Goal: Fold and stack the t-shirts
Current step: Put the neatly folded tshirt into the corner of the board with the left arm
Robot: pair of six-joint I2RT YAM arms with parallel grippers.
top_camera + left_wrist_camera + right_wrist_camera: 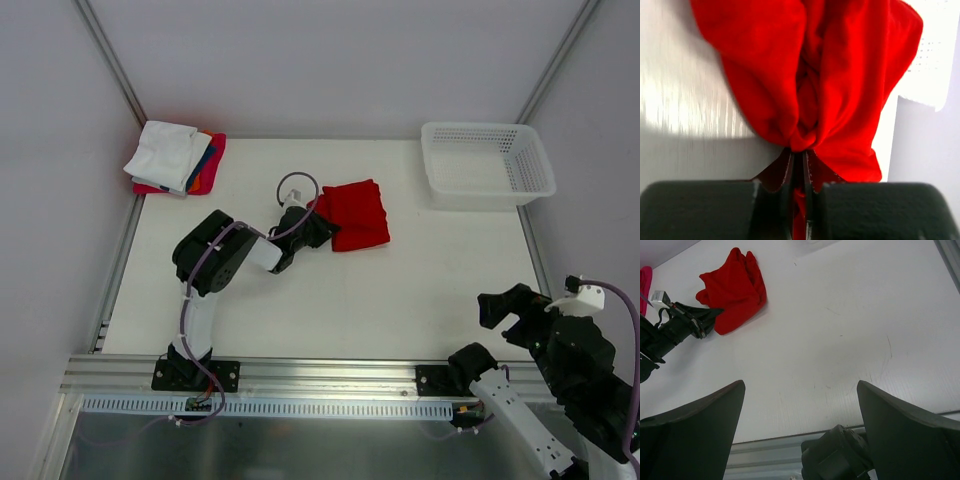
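The left gripper (800, 153) clamps a bunched edge of the red t-shirt (357, 213); the right gripper (801, 385) stands wide, empty. The cloth is probably light and limp; grip at hems.

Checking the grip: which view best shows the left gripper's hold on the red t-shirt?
Left wrist: the left gripper pinches bunched red t-shirt cloth, close up. Top external shows only contact; right wrist shows it distant.
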